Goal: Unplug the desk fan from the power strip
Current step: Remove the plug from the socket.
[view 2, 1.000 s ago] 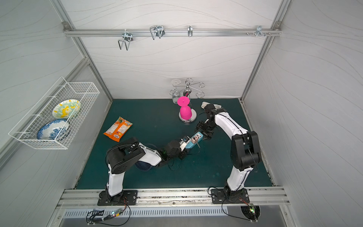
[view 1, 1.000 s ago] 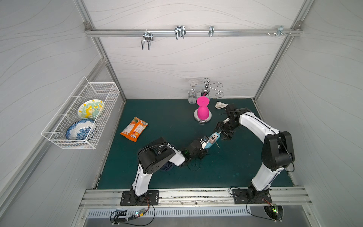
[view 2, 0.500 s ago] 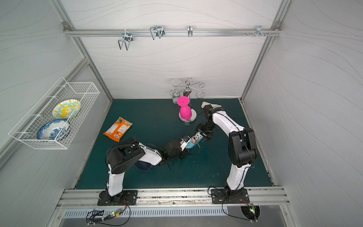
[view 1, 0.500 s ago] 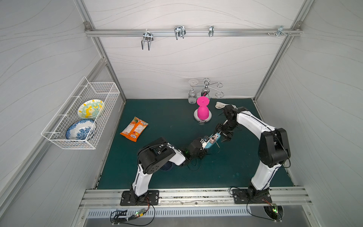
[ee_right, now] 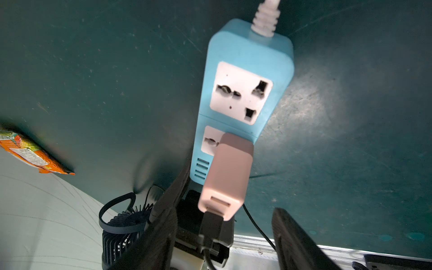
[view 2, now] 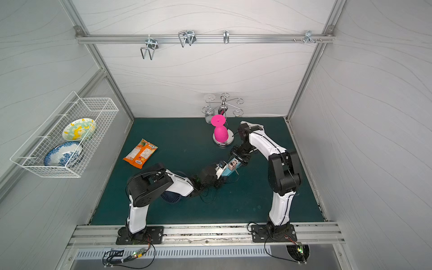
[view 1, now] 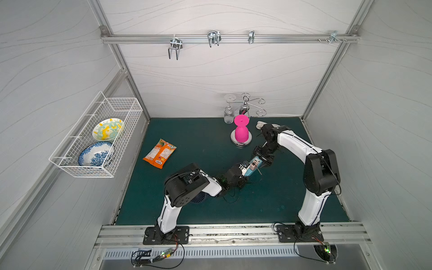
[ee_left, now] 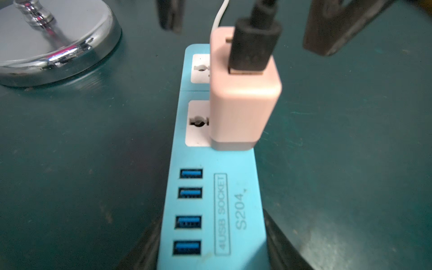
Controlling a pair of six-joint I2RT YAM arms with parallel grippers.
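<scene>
The short light-blue power strip (ee_left: 210,210) with white socket faces lies on the dark green table (view 1: 198,145), just in front of the chrome-based stand carrying a pink cup (view 1: 240,131). The left gripper (ee_left: 211,252) is clamped on the strip's USB end. A small pink cube plug (ee_left: 240,105) sits in the strip's socket, a black cable (ee_right: 211,224) leaving its top. The right gripper (ee_right: 224,236) straddles the plug, fingers (ee_right: 297,243) spread, not touching it. The navy-blue slatted desk fan (view 2: 171,196) rests in front of the strip, under the left arm.
</scene>
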